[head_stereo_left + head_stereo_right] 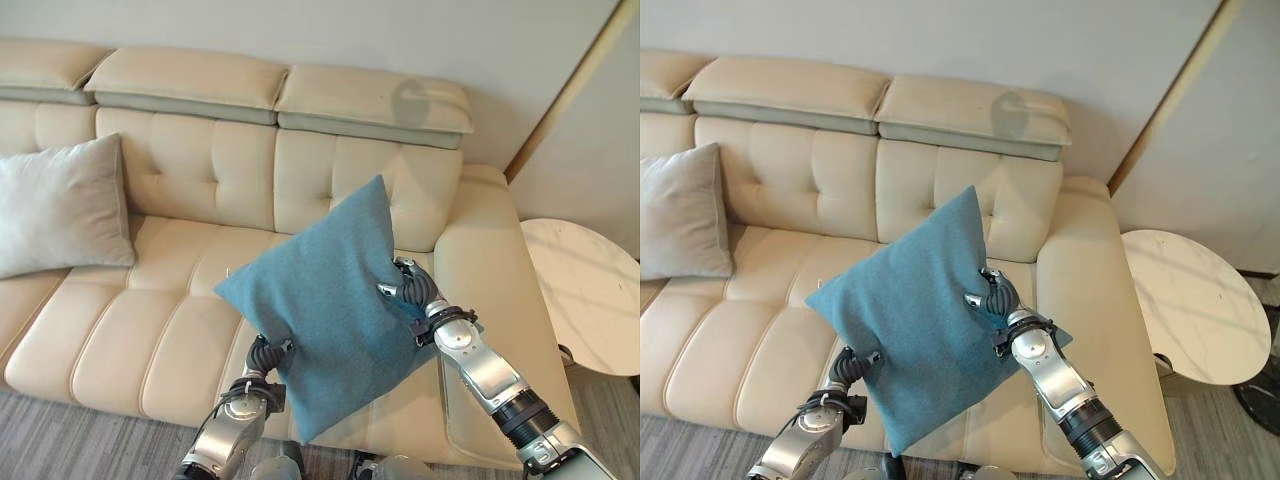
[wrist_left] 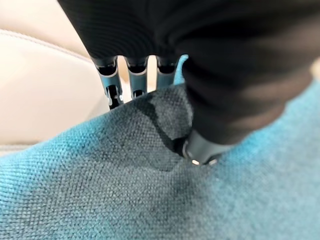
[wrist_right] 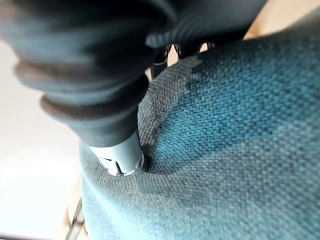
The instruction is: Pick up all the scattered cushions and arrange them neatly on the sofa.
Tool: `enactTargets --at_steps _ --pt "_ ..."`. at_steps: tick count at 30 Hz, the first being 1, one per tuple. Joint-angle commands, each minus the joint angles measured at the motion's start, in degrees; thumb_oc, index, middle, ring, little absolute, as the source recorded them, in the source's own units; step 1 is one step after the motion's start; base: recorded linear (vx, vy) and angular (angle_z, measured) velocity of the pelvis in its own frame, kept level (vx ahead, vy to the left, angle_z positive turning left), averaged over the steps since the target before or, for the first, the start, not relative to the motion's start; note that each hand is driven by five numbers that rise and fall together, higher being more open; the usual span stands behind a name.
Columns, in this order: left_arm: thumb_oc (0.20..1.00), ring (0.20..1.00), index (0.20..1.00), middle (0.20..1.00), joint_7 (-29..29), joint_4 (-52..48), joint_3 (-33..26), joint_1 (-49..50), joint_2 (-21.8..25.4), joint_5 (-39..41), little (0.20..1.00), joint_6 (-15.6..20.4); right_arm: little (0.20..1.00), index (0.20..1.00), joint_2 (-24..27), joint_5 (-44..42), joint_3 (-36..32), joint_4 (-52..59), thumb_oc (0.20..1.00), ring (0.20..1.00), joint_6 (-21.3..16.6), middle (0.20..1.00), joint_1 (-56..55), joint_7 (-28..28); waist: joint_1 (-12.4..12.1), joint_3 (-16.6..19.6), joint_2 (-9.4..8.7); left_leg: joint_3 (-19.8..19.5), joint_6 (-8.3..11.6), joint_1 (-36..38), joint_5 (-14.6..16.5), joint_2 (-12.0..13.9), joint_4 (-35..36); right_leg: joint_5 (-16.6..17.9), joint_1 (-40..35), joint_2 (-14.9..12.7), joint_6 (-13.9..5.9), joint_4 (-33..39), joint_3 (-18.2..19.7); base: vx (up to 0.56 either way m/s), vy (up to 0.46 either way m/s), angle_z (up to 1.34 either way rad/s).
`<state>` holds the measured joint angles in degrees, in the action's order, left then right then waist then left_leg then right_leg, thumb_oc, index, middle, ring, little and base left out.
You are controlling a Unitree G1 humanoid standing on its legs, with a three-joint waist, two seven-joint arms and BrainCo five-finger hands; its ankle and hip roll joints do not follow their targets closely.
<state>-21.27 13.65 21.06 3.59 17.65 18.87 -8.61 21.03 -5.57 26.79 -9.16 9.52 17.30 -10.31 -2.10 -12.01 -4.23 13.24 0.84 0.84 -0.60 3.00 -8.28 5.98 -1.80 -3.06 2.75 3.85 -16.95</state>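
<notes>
One teal cushion (image 1: 325, 305), held aloft on a corner above the right end of the cream sofa (image 1: 170, 330), clear of the seat. Pinched at lower left edge by left robot hand (image 1: 265, 357), thumb pressed into fabric; gripped at right edge by right robot hand (image 1: 412, 288), fingers curled round it. One grey cushion (image 1: 62, 205), propped against sofa backrest, far left. Round white marble tabletop (image 1: 585, 290), beside right armrest.

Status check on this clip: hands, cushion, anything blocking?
Left robot hand and right robot hand both pinching the teal cushion. Cushion held above the sofa seat. Grey cushion at far end; seat below unobstructed.
</notes>
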Motion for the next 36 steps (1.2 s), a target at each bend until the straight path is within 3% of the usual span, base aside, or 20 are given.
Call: enactTargets --at_steps 1,6,7,13,20,21,23,25,26,30,32,33,36 --pt "0.2 0.2 0.2 0.2 2.45 -8.14 1.98 -6.56 -4.84 -1.87 0.2 6.28 0.2 0.2 -4.15 -0.18 5.01 2.75 0.2 0.2 -3.93 0.2 3.08 3.03 0.04 2.49 -0.15 -5.3 1.95 -0.43 4.27 -1.04 3.66 -8.64 -1.94 0.02 -6.38 1.15 -0.11 0.03 -0.008 -0.46" --pt "0.2 0.2 0.2 0.2 1.2 -7.4 2.93 -7.35 -5.03 -1.59 0.2 6.43 0.2 0.2 -4.99 -0.86 5.93 0.61 0.2 0.2 -4.13 0.2 4.67 1.57 -0.24 1.46 0.87 -13.1 2.76 -2.75 -2.97 -0.43 11.41 -8.63 -2.26 0.41 -5.67 1.15 1.03 0.03 0.02 -0.27" --pt "0.2 0.2 0.2 0.2 0.99 -7.06 3.44 -7.72 -5.28 -1.29 0.2 6.33 0.2 0.2 -5.37 -1.14 6.13 -0.29 0.2 0.2 -3.87 0.2 5.61 0.87 -0.19 1.26 1.44 -12.93 3.19 -2.26 -3.56 -0.14 12.78 -9.07 -2.89 0.42 -5.76 1.15 1.16 0.12 0.118 -0.06" --pt "0.2 0.2 0.2 0.2 0.21 -4.3 4.96 -10.44 -5.64 -1.55 0.2 6.11 0.2 0.2 -6.61 -1.95 7.05 -3.08 0.2 0.2 -3.48 0.2 8.92 -0.7 -0.63 2.4 2.54 -12.38 3.14 -0.74 -2.0 -0.64 13.28 -9.7 -3.91 0.14 -5.92 1.15 2.21 0.12 0.138 0.0" --pt "0.2 0.2 0.2 0.2 -3.29 0.53 6.21 -27.42 -1.66 -3.84 0.2 6.67 0.2 0.2 -5.98 -6.04 6.54 -7.29 0.2 0.2 -3.9 0.2 24.6 -5.09 -0.63 -0.22 2.0 -10.88 1.82 -3.4 -1.63 -1.36 13.28 -8.01 0.88 -0.65 -6.56 1.15 4.63 -0.01 0.131 -0.1" --pt "0.2 0.2 0.2 0.2 -5.08 3.43 7.47 -36.29 -0.02 -5.25 0.2 6.97 0.2 0.2 -5.32 -7.37 6.57 -9.23 0.2 0.2 -4.2 0.2 31.04 -6.82 -0.19 -2.12 2.17 -10.73 1.57 -5.93 -2.28 -1.71 13.28 -6.86 3.85 -0.85 -6.64 1.15 5.51 -0.14 0.117 -0.01" --pt "0.2 0.2 0.2 0.2 -6.97 5.55 8.2 -45.15 1.91 -5.84 0.2 7.5 0.2 0.2 -4.02 -8.29 5.99 -11.51 0.2 0.2 -4.64 0.2 37.82 -8.66 0.19 -3.73 2.15 -10.58 1.4 -9.26 -2.37 -1.9 11.6 -5.47 6.81 -1.19 -6.61 1.15 5.97 -0.15 0.117 -0.15" --pt "0.2 0.2 0.2 0.2 -7.52 6.31 8.06 -47.99 2.22 -5.59 0.2 7.88 0.2 0.2 -3.37 -8.3 5.84 -12.5 0.2 0.2 -4.8 0.2 40.45 -9.35 0.26 -4.35 2.14 -10.62 1.3 -11.26 -2.2 -1.92 10.23 -5.11 8.71 -1.39 -6.53 0.49 6.14 -0.09 0.06 -0.18" --pt "0.2 0.2 0.2 0.2 -9.64 11.11 9.93 -55.81 2.52 -6.98 0.2 7.95 0.2 0.2 -3.13 -8.73 5.87 -15.68 0.2 0.2 -5.25 0.2 45.7 -11.3 0.7 -5.6 2.05 -10.51 1.09 -14.26 -2.17 -2.0 8.12 -4.64 11.79 -1.79 -6.5 -1.22 6.61 -0.06 0.047 -0.03" --pt "0.2 0.2 0.2 0.2 -11.88 18.97 11.35 -66.38 2.87 -6.26 0.2 8.43 0.2 0.2 -2.35 -8.98 5.98 -21.2 0.2 0.2 -6.65 0.2 54.12 -14.64 1.25 -7.39 1.87 -10.3 0.96 -20.42 -2.4 -2.06 5.16 -3.97 18.01 -1.94 -6.66 -3.72 7.28 -0.05 0.041 -0.1" --pt "0.2 0.2 0.2 0.2 -11.86 19.18 11.38 -66.63 2.85 -6.2 0.2 8.53 0.2 0.2 -2.33 -9.02 5.98 -21.33 0.2 0.2 -6.72 0.2 54.33 -14.64 1.23 -7.29 1.87 -10.29 0.95 -20.79 -2.35 -2.05 4.97 -4.0 18.37 -1.95 -6.66 -3.88 7.31 0.0 -0.001 -0.12" --pt "0.2 0.2 0.2 0.2 -12.53 22.15 12.74 -72.86 4.51 -7.31 0.2 8.31 0.2 0.2 -1.06 -9.03 6.17 -23.89 0.2 0.2 -7.9 0.2 58.1 -16.28 1.59 -8.23 1.95 -10.35 1.18 -24.35 -2.8 -1.98 3.85 -3.67 22.01 -1.86 -6.76 -4.83 7.35 0.01 -0.005 -0.06" --pt "0.2 0.2 0.2 0.2 -13.26 25.32 13.86 -77.3 6.79 -10.33 0.2 6.8 0.2 0.2 0.02 -7.96 4.62 -24.4 0.2 0.2 -9.03 0.2 58.86 -18.89 2.33 -8.92 2.49 -10.77 1.49 -27.57 -3.52 -1.94 3.42 -3.35 25.2 -1.99 -6.9 -5.3 7.32 0.01 -0.002 -0.02"
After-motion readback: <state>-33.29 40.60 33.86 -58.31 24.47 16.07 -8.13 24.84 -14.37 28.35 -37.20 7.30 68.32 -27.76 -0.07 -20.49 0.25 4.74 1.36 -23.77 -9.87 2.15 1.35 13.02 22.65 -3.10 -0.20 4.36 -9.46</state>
